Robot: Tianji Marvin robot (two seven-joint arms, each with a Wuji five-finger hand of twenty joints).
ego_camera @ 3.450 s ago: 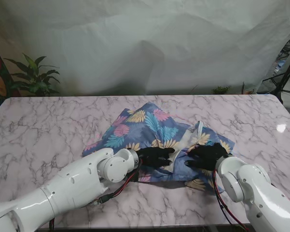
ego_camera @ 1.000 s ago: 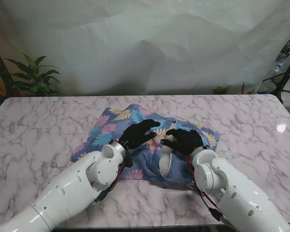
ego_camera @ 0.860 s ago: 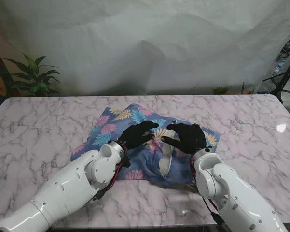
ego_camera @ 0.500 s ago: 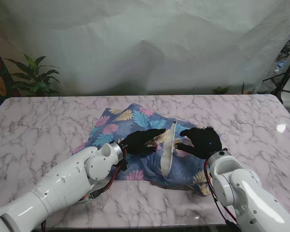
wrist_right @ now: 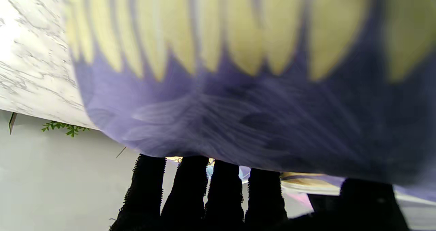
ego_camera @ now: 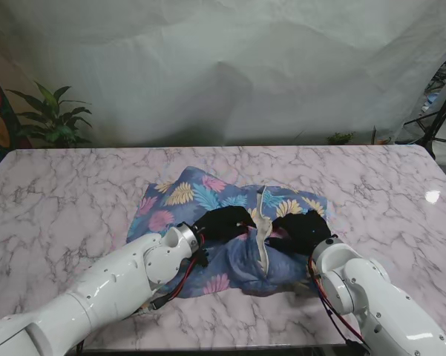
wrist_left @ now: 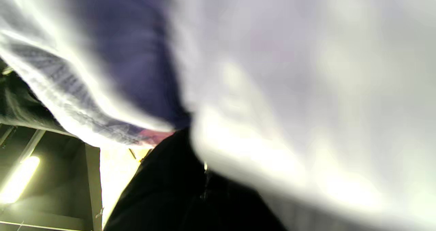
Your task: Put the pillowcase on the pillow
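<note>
Both hands have drawn back toward me since a moment ago, bunching the pillowcase [ego_camera: 230, 222] mid-table around the white pillow [ego_camera: 263, 230]; left hand [ego_camera: 224, 222] is closing on the cloth and right hand [ego_camera: 304, 230] is part open under it; pillow not yet fully covered.

**A staged robot test area**

The setting looked like a lab or studio set. A marble-patterned table [ego_camera: 74, 193] stood before a wrinkled white backdrop [ego_camera: 230, 67]. Left of the backdrop sat a potted plant [ego_camera: 53, 117]; at its right edge, a black tripod [ego_camera: 441, 115].
</note>
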